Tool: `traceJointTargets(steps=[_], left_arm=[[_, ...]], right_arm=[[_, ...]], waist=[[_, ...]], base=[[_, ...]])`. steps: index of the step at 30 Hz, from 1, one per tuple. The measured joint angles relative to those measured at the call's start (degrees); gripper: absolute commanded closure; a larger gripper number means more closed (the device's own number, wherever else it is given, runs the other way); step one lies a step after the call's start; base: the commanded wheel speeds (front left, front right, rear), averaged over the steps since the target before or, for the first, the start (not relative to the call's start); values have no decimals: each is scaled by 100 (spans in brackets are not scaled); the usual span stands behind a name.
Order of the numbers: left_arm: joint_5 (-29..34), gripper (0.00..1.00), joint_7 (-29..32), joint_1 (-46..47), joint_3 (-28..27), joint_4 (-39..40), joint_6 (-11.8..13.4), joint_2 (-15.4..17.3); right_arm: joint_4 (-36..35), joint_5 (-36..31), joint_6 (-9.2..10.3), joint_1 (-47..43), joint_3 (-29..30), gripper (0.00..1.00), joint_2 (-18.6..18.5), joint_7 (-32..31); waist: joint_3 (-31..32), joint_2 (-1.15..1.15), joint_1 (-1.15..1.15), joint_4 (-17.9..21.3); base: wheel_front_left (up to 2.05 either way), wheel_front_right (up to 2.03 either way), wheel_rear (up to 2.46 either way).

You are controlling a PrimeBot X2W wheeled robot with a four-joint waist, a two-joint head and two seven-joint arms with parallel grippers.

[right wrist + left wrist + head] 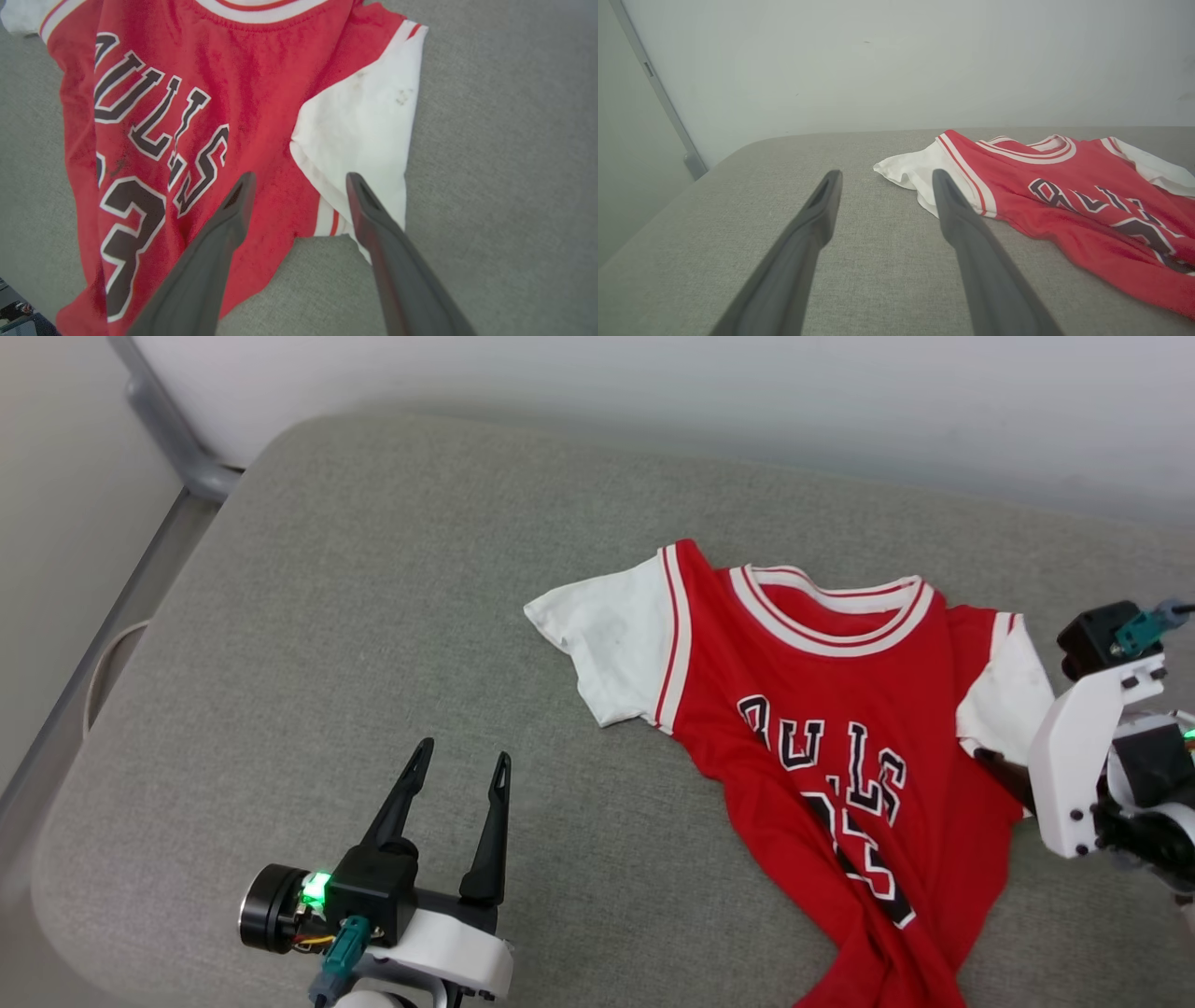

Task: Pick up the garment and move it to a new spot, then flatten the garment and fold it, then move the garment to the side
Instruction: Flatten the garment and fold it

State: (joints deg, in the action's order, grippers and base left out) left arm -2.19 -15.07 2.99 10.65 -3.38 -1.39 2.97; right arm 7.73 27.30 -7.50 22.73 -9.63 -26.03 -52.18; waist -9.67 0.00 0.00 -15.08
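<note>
The garment is a red shirt with white sleeves and a black "BULLS 23" print, lying face up and rumpled on the grey cushion, its lower part bunched toward the front edge. My left gripper stands open over bare cushion to the shirt's left; in the left wrist view the garment lies just right of the fingers. My right gripper is open above the garment, over the white sleeve's hem, holding nothing. In the head view its white wrist sits at the shirt's right sleeve.
The grey cushion has rounded edges at the left and front. A white wall runs behind it, and a grey metal frame stands at the back left. Bare cushion lies left of the shirt.
</note>
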Motion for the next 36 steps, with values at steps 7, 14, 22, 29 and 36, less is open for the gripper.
traceJointTargets(steps=[7, 14, 22, 29, 36], left_arm=[[-54, 0, 0, 110, 68, 22, 64, -1], [-68, 0, 0, 202, 144, 24, 130, -1], [-68, 0, 0, 236, 165, 10, 146, -1], [-60, 0, 0, 261, 146, -24, 146, -2], [-51, 0, 0, 202, 73, -51, 140, -1]], right_arm=[[636, -219, -1, 448, -127, 0, -64, 202], [1000, -301, -1, 572, -202, 0, -114, 402], [1214, -201, -1, 667, -238, 100, -86, 486], [1256, -48, -1, 740, -105, 100, -58, 768], [1042, 350, -1, 693, 472, 100, -41, 859]], waist=[[-324, 0, 0, -208], [-461, 0, 0, -267], [-526, 0, 0, -209], [-475, 0, 0, -153], [-252, 0, 0, -57]], base=[[0, 0, 0], [0, 0, 0], [0, 0, 0], [0, 0, 0], [0, 0, 0]])
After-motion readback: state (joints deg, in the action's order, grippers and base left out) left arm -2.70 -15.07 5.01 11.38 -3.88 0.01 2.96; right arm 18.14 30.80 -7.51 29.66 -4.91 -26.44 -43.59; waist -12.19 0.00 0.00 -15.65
